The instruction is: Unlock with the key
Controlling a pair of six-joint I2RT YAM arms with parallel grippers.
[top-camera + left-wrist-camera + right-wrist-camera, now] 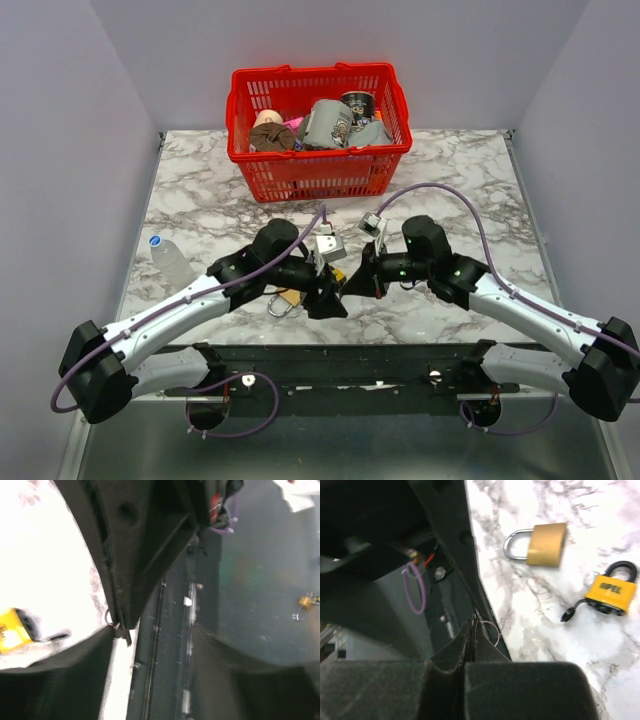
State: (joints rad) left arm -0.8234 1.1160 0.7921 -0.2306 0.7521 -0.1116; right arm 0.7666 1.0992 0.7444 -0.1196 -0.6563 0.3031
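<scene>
Grey metal shows at the seam of the right gripper (470,630), whose fingers are pressed together on the key (475,624); only a thin sliver of it and its wire key ring (489,631) stick out past the tips. The key is held off the marble bench (450,170) near its front edge and touches neither lock. Both locks lie flat on the marble in the right wrist view: the brass padlock (547,544), and beside it the yellow-and-black padlock (611,595) with its black shackle. The left gripper (325,298) meets the right one tip to tip at the middle of the bench. In its own blurred wrist view its fingers stand spread, with the right gripper's dark fingers and the ring between them. At the back of the bench stands a red basket (320,175) filled with odds and ends, and a clear plastic bottle (168,262) stands at the left edge.
</scene>
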